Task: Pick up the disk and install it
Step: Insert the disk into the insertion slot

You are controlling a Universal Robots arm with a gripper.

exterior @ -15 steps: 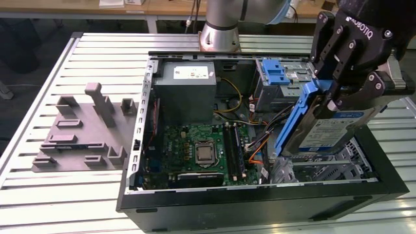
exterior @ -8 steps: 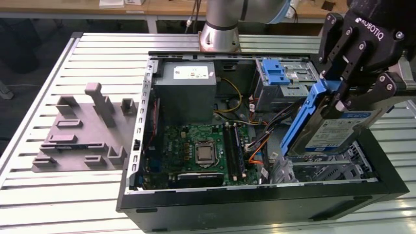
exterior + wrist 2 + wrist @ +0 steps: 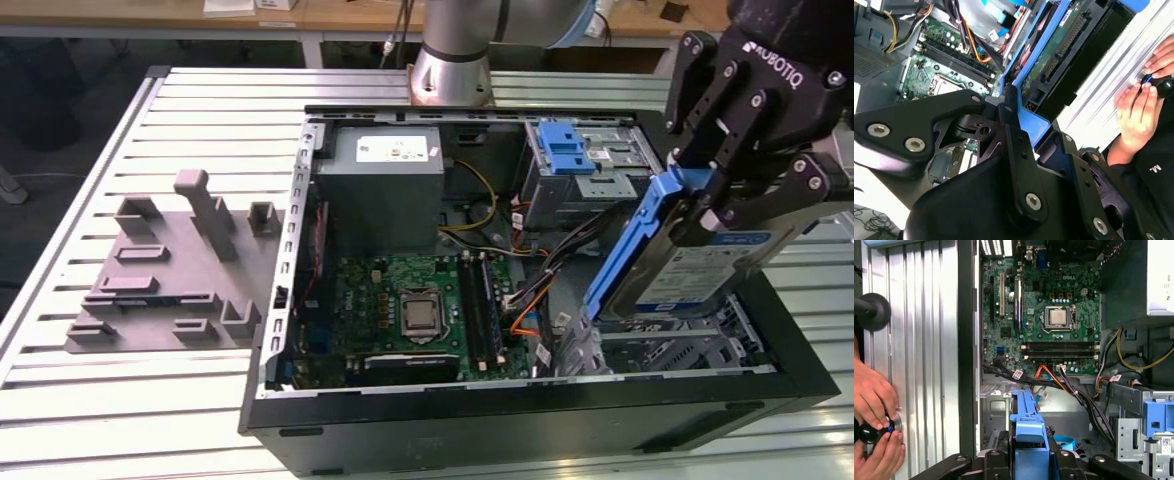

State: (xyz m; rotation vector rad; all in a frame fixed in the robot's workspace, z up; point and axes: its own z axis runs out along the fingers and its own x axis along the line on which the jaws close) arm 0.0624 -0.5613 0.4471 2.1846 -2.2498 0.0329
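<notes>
over case [image 3: 441, 425]: disk [image 3: 697, 275] on edge, long axis steep

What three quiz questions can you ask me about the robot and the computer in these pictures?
1. True or false: the gripper is shut on the disk.
2. Pick one. In the exterior view the disk is: A. lying flat with nothing holding it; B. held tilted over the open computer case; C. pushed all the way into a slot.
3. Fill in the gap: the plastic rails framing the disk are ____ in colour.

Key: 1 true; 2 B; 3 blue.
</notes>
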